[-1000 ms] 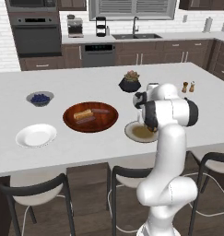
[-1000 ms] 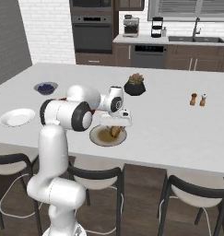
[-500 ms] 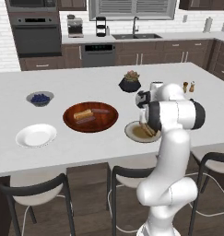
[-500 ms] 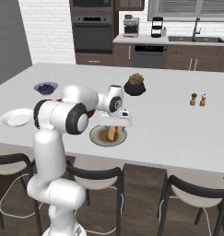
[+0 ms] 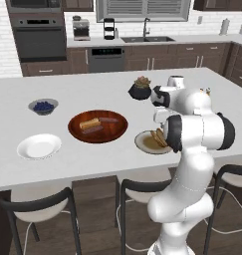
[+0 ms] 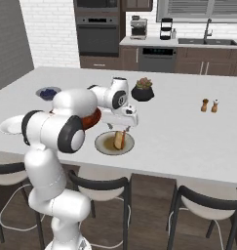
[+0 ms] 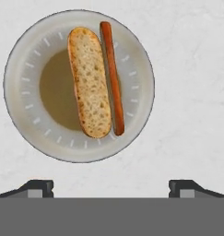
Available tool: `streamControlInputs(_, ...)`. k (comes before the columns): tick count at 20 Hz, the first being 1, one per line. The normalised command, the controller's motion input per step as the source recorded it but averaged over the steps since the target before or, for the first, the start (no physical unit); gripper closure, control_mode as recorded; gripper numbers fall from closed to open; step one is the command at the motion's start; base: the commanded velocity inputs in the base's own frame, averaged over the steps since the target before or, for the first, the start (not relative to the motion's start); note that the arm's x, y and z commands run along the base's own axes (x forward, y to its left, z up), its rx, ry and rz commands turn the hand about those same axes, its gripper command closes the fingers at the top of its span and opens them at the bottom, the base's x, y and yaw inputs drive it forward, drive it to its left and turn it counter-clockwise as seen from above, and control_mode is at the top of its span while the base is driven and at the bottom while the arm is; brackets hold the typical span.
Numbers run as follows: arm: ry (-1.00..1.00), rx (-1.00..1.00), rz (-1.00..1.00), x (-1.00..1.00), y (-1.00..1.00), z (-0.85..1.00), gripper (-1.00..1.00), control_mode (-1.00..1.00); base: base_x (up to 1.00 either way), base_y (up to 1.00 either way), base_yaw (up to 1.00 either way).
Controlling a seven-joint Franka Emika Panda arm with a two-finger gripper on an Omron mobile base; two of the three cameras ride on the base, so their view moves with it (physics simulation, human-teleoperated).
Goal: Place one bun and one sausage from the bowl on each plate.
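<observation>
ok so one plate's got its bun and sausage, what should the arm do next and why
Probably swing the open gripper left toward the wooden bowl. The cream-rimmed plate already holds a bun and a sausage side by side, while the white plate is bare and the bowl holds another bun and sausage.

The arm point(image 5: 192, 164) is glossy white, built of fat rounded segments that bulge like stacked shells. Dark grey-black rings mark each joint, the largest a round black disc on the big elbow housing. The hand is a small white block with dark trim. The gripper point(image 7: 111, 186) ends in two small dark finger tips point(image 7: 39, 186).
</observation>
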Motion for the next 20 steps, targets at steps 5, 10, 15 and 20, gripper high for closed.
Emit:
streamControlInputs(5,0.00,0.00,-0.11,-0.11,0.07,0.36,-1.00,-1.00,0.00,0.00,0.00)
streamControlInputs(10,0.00,-0.01,-0.10,-0.09,0.21,0.11,-1.00,-1.00,0.00,0.00,0.00)
streamControlInputs(15,0.00,-0.03,-0.12,0.00,0.43,0.14,-1.00,-1.00,0.00,0.00,0.00)
streamControlInputs(20,0.00,-0.06,-0.07,0.07,0.80,0.04,-1.00,-1.00,0.00,0.00,0.00)
